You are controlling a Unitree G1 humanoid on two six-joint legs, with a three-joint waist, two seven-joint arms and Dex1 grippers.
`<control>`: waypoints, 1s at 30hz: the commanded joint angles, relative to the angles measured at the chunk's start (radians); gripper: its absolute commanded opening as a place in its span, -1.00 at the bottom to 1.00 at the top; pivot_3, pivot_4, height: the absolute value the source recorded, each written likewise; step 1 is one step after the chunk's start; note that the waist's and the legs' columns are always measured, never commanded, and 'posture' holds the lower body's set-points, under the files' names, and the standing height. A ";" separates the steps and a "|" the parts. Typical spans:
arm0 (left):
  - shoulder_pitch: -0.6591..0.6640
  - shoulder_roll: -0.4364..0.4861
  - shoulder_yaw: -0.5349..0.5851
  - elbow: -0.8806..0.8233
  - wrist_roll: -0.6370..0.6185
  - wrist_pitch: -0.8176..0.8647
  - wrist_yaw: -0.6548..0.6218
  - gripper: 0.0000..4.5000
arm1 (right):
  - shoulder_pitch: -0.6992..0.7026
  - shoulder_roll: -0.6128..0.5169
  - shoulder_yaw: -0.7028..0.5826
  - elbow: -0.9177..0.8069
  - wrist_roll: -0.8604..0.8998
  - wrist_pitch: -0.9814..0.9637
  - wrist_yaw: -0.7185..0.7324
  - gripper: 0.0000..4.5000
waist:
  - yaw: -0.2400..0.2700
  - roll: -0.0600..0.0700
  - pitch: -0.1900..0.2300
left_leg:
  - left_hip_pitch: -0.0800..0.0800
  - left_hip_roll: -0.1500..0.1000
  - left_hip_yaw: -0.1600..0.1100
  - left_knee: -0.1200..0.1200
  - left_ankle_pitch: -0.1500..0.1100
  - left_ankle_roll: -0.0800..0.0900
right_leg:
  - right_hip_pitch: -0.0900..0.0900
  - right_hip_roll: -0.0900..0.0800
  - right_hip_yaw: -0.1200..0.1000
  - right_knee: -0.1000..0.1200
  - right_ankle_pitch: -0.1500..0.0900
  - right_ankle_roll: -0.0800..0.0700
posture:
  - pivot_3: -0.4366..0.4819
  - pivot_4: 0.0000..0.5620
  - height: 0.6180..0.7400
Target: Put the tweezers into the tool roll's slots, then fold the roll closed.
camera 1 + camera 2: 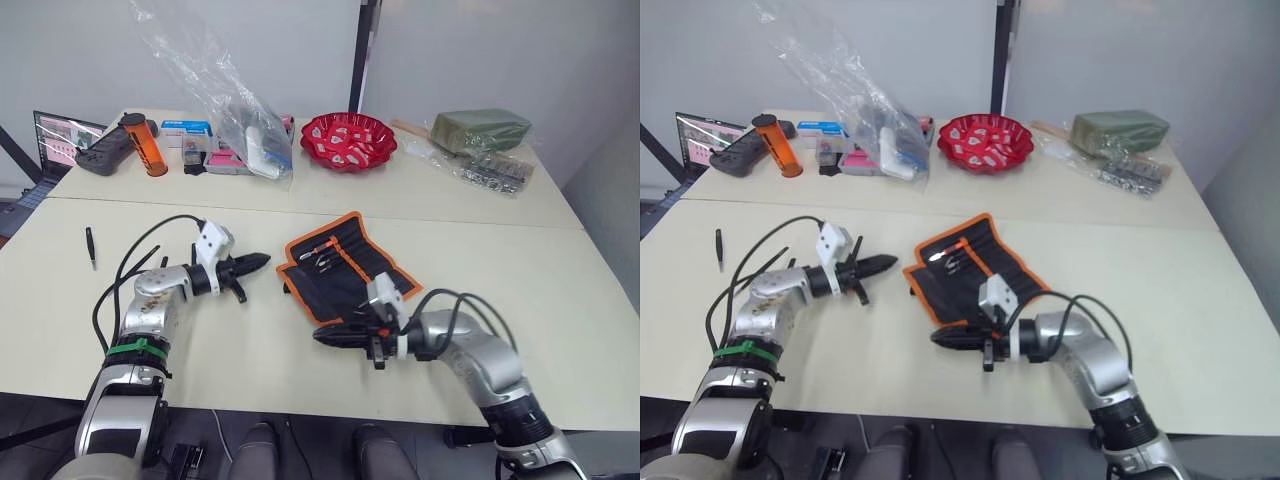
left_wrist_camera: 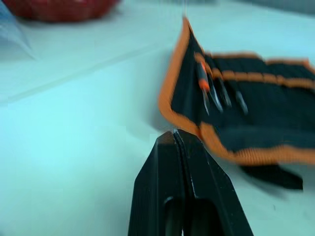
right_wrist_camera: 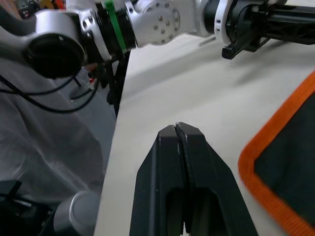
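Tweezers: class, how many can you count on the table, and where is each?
4: three tweezers sit in the roll's upper slots, one lies loose at the table's far left. Others may be hidden.

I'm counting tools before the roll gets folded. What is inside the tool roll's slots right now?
In the tool roll, a few slim tools sit in the slots near its far end, one with an orange handle. Their lower parts are covered by the pocket fabric. One of the tweezers lies apart on the table.

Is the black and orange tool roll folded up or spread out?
Spread out. The tool roll lies open on the table, inner pockets facing up with tools tucked in.
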 commanded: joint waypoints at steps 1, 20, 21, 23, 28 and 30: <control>0.038 0.055 0.070 -0.169 -0.074 0.076 0.006 -0.99 | -0.011 -0.070 -0.097 -0.046 0.055 0.030 -0.013 -1.00 | -0.001 0.000 0.000 | 0.000 0.000 0.000 0.000 0.000 0.000 | -0.001 0.000 0.000 0.000 0.000 0.000 | -0.05 -0.47 0.82; 0.769 0.136 0.622 -0.855 -0.266 0.344 0.289 0.83 | -0.299 -0.199 -0.097 0.467 -0.072 -0.161 0.175 0.73 | -0.026 -0.004 0.006 | 0.000 0.002 0.007 -0.004 0.000 0.000 | -0.006 -0.002 0.004 -0.002 0.001 -0.002 | -0.05 -0.47 0.82; 0.822 0.115 0.661 -0.883 -0.267 0.341 0.306 0.97 | -0.339 -0.183 -0.081 0.508 -0.082 -0.174 0.199 0.89 | -0.029 -0.005 0.007 | 0.000 0.002 0.008 -0.004 0.000 0.000 | -0.006 -0.002 0.004 -0.002 0.001 -0.003 | -0.05 -0.47 0.82; 0.883 0.088 0.705 -0.920 -0.279 0.342 0.329 1.00 | -0.390 -0.160 -0.064 0.561 -0.092 -0.188 0.231 0.99 | -0.028 -0.005 0.007 | 0.000 0.003 0.009 -0.005 0.000 0.000 | -0.006 -0.002 0.004 -0.003 0.002 -0.004 | -0.05 -0.47 0.82; 1.106 -0.081 0.835 -1.080 -0.325 0.323 0.419 1.00 | -0.525 -0.082 0.006 0.679 -0.120 -0.218 0.358 0.99 | -0.028 -0.007 0.008 | -0.001 0.003 0.010 -0.005 0.000 0.000 | -0.007 -0.002 0.005 -0.007 0.003 -0.007 | -0.05 -0.47 0.82; 1.165 -0.140 0.860 -1.107 -0.328 0.303 0.449 1.00 | -0.550 -0.062 0.018 0.707 -0.134 -0.244 0.388 0.99 | -0.022 -0.007 0.008 | -0.002 0.003 0.010 -0.005 0.000 0.000 | -0.007 -0.002 0.004 -0.007 0.004 -0.008 | -0.05 -0.47 0.82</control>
